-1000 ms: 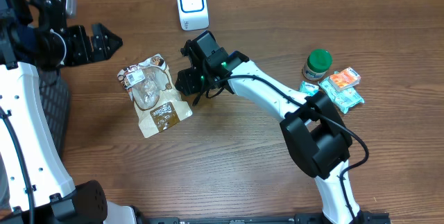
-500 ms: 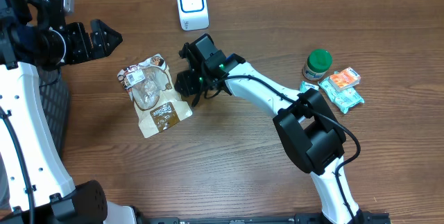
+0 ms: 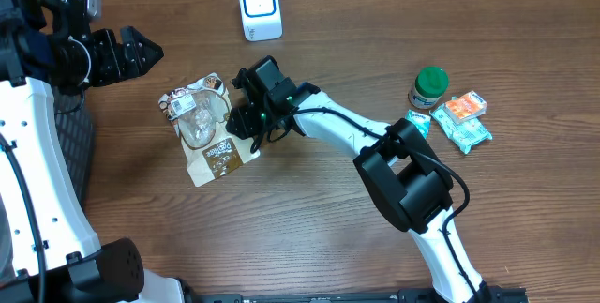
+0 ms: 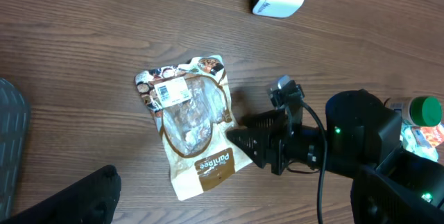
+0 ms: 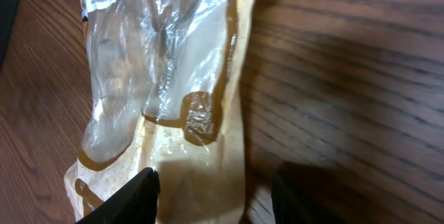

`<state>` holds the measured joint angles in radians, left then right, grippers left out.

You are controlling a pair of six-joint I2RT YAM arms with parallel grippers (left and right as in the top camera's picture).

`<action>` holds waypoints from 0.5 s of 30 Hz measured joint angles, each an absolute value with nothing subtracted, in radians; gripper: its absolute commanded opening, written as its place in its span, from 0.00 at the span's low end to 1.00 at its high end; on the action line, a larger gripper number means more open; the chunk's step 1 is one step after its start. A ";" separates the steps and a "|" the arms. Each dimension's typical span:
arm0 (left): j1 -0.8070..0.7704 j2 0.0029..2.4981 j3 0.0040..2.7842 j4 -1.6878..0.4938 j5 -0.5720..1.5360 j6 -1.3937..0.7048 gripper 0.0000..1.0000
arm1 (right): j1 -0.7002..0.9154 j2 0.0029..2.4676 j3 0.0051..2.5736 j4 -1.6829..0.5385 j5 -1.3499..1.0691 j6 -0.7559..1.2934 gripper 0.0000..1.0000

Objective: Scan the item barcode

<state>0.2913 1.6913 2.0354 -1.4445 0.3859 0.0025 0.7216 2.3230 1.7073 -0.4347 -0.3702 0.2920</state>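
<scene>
**Pouch flat on the tabletop, right gripper open at its edge**

Overhead: I see the pouch (image 3: 208,127), brown-bordered with a clear window. It lies flat left of the middle of the tabletop (image 3: 309,209), towards the far edge where the white scanner (image 3: 260,7) stands. The right gripper (image 3: 242,120) is at the pouch's right side, and the left gripper (image 3: 131,54) hangs spread and empty near the left edge.
Left wrist: a white barcode label (image 4: 172,91) faces up on the pouch's far end.
Right wrist: the fingertips (image 5: 135,196) stand apart, released, one over crinkled film and the other over bare wood.
</scene>
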 measured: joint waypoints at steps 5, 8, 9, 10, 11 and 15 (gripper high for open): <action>0.290 1.699 2.035 -1.452 0.386 0.002 0.85 | 0.743 2.333 1.707 -0.418 -0.364 0.289 0.31; 0.290 1.709 2.035 -1.462 0.386 0.001 0.79 | 0.749 2.337 1.707 -0.421 -0.360 0.293 0.18; 0.290 1.713 2.035 -1.467 0.386 -0.001 0.77 | 0.749 2.337 1.708 -0.426 -0.361 0.287 0.14; 0.290 1.715 2.035 -1.470 0.385 -0.001 0.76 | 0.749 2.337 1.709 -0.429 -0.362 0.290 0.12; 0.290 1.718 2.035 -1.470 0.386 -0.001 0.74 | 0.749 2.337 1.709 -0.433 -0.364 0.290 0.09; 0.287 1.721 2.035 -1.473 0.386 -0.001 0.70 | 0.750 2.337 1.722 -0.472 -0.332 0.318 0.04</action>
